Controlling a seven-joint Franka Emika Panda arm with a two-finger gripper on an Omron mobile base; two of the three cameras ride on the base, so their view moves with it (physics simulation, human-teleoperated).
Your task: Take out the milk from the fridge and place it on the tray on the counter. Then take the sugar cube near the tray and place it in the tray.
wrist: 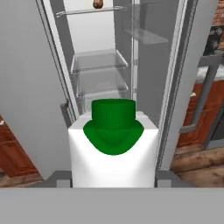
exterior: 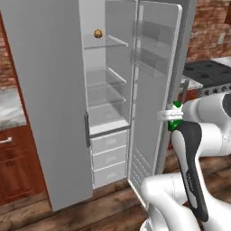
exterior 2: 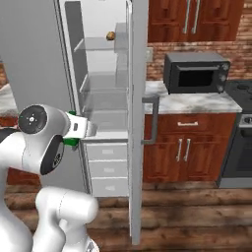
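So we've got the milk (wrist: 113, 148) clamped in the gripper (wrist: 113, 177), out of the fridge (exterior: 45, 90) w/ door open. Left, we judge: carry to tray, then sugar cube.

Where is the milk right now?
The milk sits in the pincer, outside the open fridge, in front of its shelves in the hand view.
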